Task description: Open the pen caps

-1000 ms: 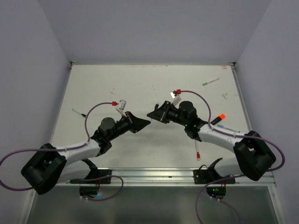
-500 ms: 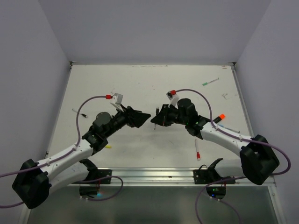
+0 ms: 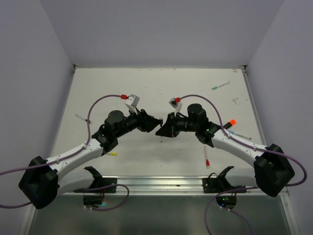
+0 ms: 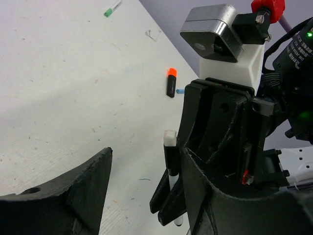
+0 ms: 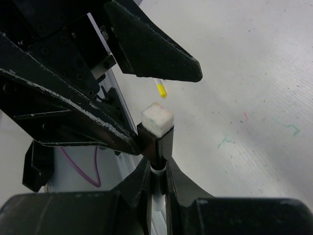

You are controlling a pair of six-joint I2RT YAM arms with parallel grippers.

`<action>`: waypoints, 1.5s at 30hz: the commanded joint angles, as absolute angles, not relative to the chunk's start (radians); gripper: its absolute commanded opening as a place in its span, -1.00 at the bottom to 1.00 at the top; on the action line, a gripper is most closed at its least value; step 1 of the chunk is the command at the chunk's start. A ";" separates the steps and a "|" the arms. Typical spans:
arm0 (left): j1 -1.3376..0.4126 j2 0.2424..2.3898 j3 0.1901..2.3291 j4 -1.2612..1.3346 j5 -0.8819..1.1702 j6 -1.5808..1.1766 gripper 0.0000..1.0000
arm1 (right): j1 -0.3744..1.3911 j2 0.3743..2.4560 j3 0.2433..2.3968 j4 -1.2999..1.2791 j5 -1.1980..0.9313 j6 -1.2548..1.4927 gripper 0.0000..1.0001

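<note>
A white pen with a black pen cap (image 5: 157, 141), a white foam block on its end, stands upright in my right gripper (image 5: 157, 169). That gripper is shut on the barrel just below the cap. My left gripper (image 4: 146, 164) is open around the same black cap (image 4: 171, 157). Its right finger (image 4: 215, 196) rests against the cap and its left finger (image 4: 73, 196) stands well clear. In the top view the left gripper (image 3: 150, 121) and the right gripper (image 3: 161, 131) meet above the middle of the table.
Loose pens lie on the white table (image 3: 146, 88): a green-capped one (image 3: 220, 86) at the far right, an orange-capped black marker (image 3: 229, 124), a red-capped one (image 3: 207, 157) near the right arm, a yellow-capped one (image 3: 112, 153) and a thin one (image 3: 80, 117) on the left.
My left gripper has opened beside the right gripper, so its jaws now straddle the black cap. The right gripper has shifted slightly back toward me with the pen.
</note>
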State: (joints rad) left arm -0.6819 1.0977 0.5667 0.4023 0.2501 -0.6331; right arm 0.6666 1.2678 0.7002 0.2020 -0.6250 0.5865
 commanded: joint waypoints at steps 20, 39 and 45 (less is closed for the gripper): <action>-0.681 1.181 0.572 0.529 0.396 -0.672 -0.04 | 0.666 1.284 0.661 0.337 -0.713 0.634 -1.00; -0.681 1.158 0.730 0.138 -0.170 -0.876 -1.00 | 0.784 1.319 0.727 0.003 -0.169 0.526 -1.00; -0.677 1.175 0.814 0.090 -0.250 -0.870 -1.00 | 0.821 1.353 0.764 -0.090 -0.048 0.486 -1.00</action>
